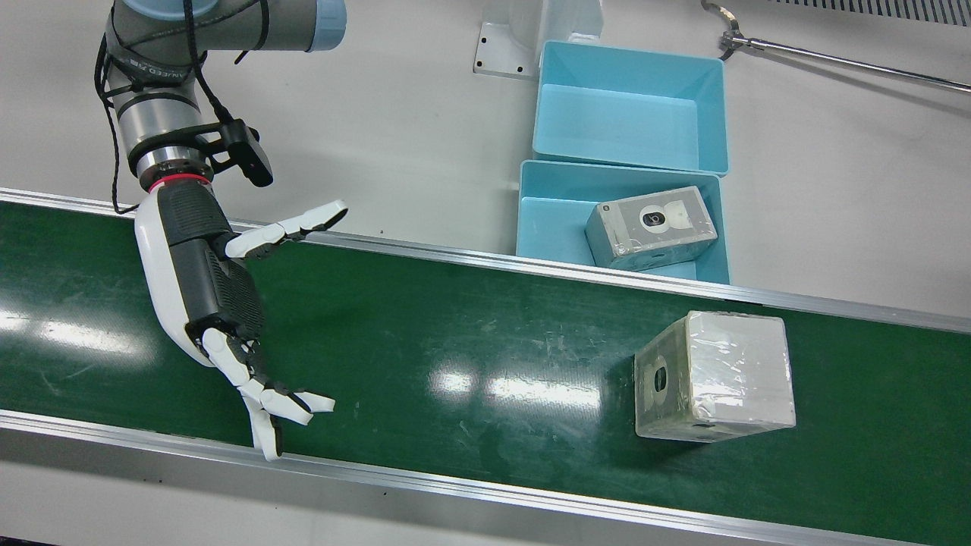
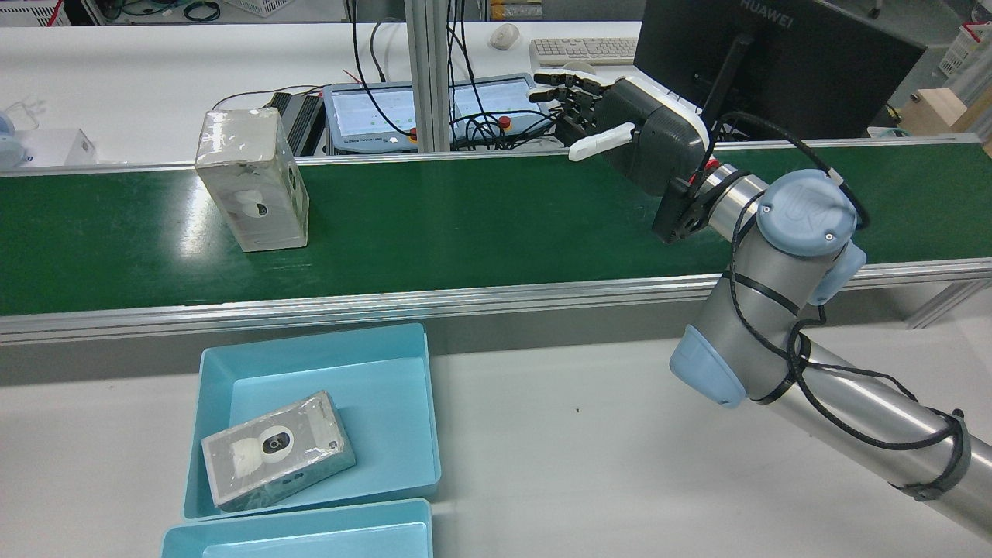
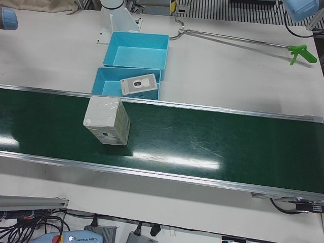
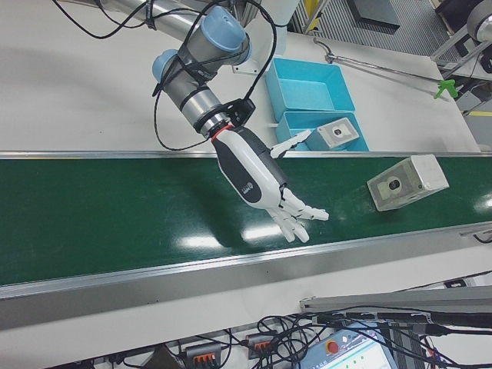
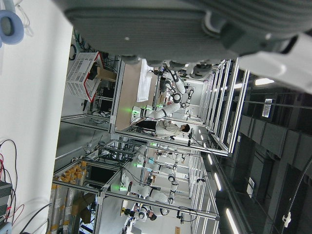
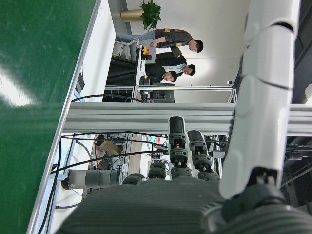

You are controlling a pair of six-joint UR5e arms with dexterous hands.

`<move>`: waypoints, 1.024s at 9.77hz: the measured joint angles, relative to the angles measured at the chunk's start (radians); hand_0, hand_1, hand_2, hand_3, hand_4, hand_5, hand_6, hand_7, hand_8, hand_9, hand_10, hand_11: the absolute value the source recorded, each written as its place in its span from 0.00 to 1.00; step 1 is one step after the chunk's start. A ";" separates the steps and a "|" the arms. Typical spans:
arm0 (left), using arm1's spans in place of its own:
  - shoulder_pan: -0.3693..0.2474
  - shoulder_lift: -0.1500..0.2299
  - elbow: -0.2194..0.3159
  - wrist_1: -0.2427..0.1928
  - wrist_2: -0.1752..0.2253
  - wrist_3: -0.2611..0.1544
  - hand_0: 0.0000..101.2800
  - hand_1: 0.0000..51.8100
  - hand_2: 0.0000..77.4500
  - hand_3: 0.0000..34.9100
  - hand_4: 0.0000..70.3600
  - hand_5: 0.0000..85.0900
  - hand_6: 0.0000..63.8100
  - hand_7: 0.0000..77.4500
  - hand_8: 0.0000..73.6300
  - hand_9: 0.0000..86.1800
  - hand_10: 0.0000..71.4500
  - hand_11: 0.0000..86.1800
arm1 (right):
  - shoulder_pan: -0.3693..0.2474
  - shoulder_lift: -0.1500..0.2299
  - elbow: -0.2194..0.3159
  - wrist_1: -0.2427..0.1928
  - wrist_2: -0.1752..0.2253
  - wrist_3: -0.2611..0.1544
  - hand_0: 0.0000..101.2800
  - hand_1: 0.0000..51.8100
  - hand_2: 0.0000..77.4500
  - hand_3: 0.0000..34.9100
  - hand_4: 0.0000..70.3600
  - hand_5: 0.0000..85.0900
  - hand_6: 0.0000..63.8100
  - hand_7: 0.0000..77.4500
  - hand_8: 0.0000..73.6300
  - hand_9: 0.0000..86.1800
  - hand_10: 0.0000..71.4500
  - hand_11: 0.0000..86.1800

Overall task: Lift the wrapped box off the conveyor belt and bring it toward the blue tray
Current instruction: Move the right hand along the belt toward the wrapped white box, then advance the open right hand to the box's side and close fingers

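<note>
The wrapped box (image 1: 717, 375) stands on the green conveyor belt (image 1: 455, 318), just in front of the blue tray (image 1: 531, 220). It also shows in the rear view (image 2: 252, 178), the left-front view (image 3: 106, 121) and the right-front view (image 4: 407, 182). My right hand (image 1: 220, 303) hovers over the belt far from the box, open and empty, fingers spread; it also shows in the rear view (image 2: 635, 128) and the right-front view (image 4: 257, 181). My left hand (image 5: 195, 29) shows only in its own view, as a palm edge with nothing in it.
The near blue tray holds another wrapped box (image 1: 652, 226) lying flat. A second blue tray (image 1: 630, 106) sits behind it. A long reach-grabber tool (image 1: 834, 61) lies on the white table. Aluminium rails edge the belt on both sides.
</note>
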 joint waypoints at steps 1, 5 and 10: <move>0.000 0.000 0.000 0.000 0.000 0.000 0.00 0.00 0.01 0.00 0.00 0.01 0.01 0.01 0.01 0.00 0.00 0.01 | -0.010 0.017 -0.018 0.001 0.002 -0.003 0.46 0.24 0.09 0.00 0.16 0.16 0.15 0.30 0.05 0.05 0.00 0.01; 0.000 0.000 0.000 0.000 0.000 0.000 0.00 0.00 0.01 0.00 0.00 0.01 0.01 0.01 0.01 0.00 0.01 0.01 | -0.062 0.035 -0.044 0.011 0.019 -0.029 0.46 0.23 0.10 0.00 0.15 0.16 0.10 0.26 0.05 0.05 0.00 0.01; 0.000 0.000 0.000 0.000 0.000 0.000 0.00 0.00 0.01 0.00 0.00 0.01 0.01 0.01 0.01 0.00 0.01 0.01 | -0.075 0.036 -0.048 0.014 0.036 -0.029 0.46 0.23 0.10 0.00 0.15 0.16 0.12 0.26 0.05 0.05 0.00 0.01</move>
